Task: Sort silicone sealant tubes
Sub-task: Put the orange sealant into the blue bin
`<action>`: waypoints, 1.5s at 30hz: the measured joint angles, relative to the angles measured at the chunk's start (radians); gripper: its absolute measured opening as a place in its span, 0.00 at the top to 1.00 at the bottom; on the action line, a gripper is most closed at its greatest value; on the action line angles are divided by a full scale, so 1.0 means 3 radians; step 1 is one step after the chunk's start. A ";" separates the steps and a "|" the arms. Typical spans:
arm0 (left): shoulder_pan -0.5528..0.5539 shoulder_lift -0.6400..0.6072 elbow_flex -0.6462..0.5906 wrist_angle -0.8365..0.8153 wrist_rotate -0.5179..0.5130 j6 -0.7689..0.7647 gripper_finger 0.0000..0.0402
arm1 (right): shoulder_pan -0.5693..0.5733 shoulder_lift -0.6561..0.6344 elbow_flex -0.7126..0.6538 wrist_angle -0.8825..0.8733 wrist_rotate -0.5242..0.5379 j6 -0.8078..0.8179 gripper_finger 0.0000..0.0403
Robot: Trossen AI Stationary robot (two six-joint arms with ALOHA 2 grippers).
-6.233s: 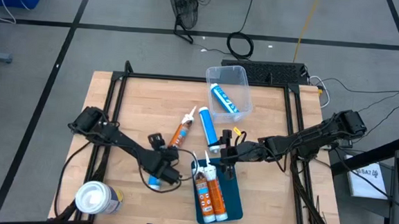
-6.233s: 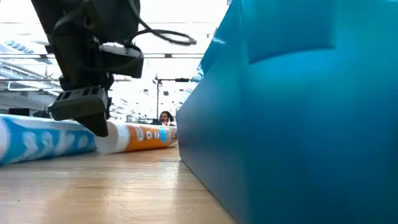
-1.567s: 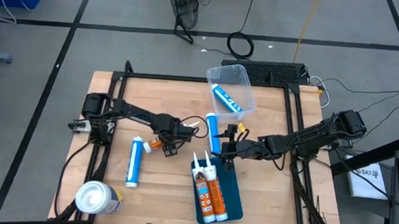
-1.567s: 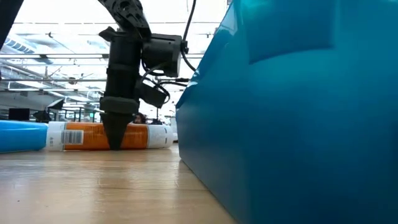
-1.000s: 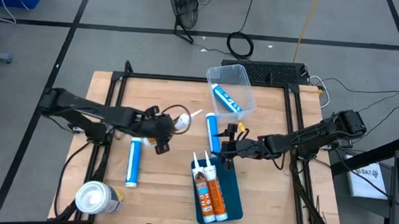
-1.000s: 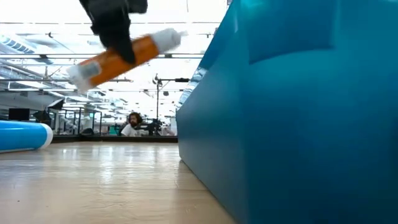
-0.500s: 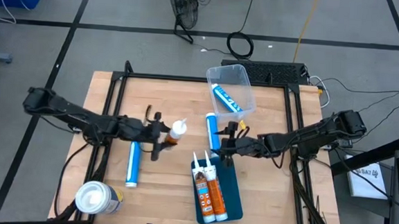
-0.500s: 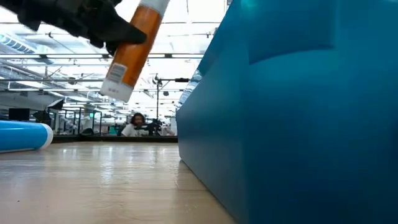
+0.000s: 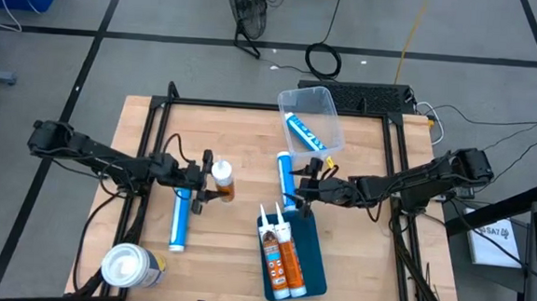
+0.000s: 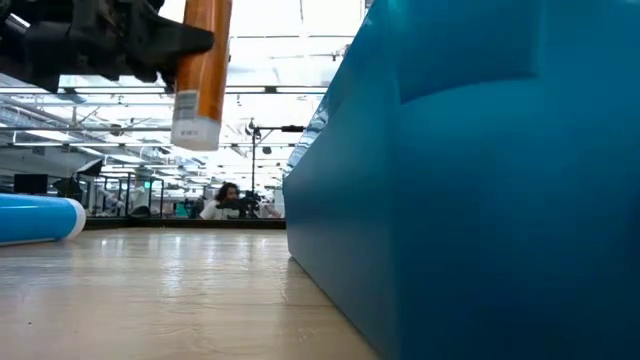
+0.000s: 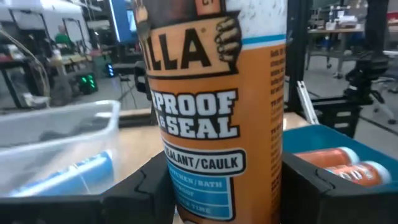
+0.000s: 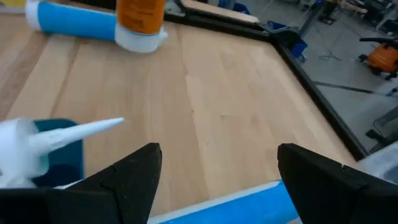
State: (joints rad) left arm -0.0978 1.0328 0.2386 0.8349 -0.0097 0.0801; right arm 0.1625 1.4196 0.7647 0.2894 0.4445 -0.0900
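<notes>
My left gripper (image 9: 206, 182) is shut on an orange sealant tube (image 9: 222, 183), held upright above the table's middle. The tube also shows in the low view (image 10: 203, 60). My right gripper (image 9: 302, 188) is open beside a blue tube (image 9: 284, 175) that lies on the table; whether it touches the tube I cannot tell. Another blue tube (image 9: 179, 222) lies on the table at the left. Two orange tubes (image 9: 281, 254) lie in the blue tray (image 9: 314, 251). A third blue tube (image 9: 303, 132) lies in the clear bin (image 9: 320, 102). My left gripper pinches the orange tube's labelled barrel (image 11: 186, 180) between its two fingers (image 11: 146, 193), one on each side. The fingers come level from the table's left and lie across the tube. The tube stands upright, its lower end (image 10: 195, 130) lifted clear of the table.
A fat white-topped canister (image 9: 129, 267) stands at the near left corner. The tray's blue wall (image 10: 480, 180) fills the right of the low view. Black frame rails run along the table's edges. Bare wood lies between the left blue tube and the tray.
My left gripper has carried the orange tube a little toward the table's left edge and lifted it upright off the table.
</notes>
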 joint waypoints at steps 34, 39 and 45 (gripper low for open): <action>0.0508 0.0001 0.0050 0.0019 -0.0087 -0.0151 0.48 | -0.0817 0.1213 0.0469 0.2715 -0.1775 0.0092 0.26; 0.0468 0.0026 0.0052 -0.0031 -0.0095 -0.0184 0.48 | -0.0895 0.1353 0.0817 0.2569 -0.2072 0.0345 0.26; 0.0452 0.0093 0.0053 -0.0059 -0.0151 -0.0198 0.47 | -0.0913 0.1375 0.1150 0.2269 -0.2383 0.0479 0.25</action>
State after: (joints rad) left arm 0.0380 1.0609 0.2546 0.8173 -0.0549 0.0208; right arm -0.1115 1.8320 1.1096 0.9702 -0.2704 0.0537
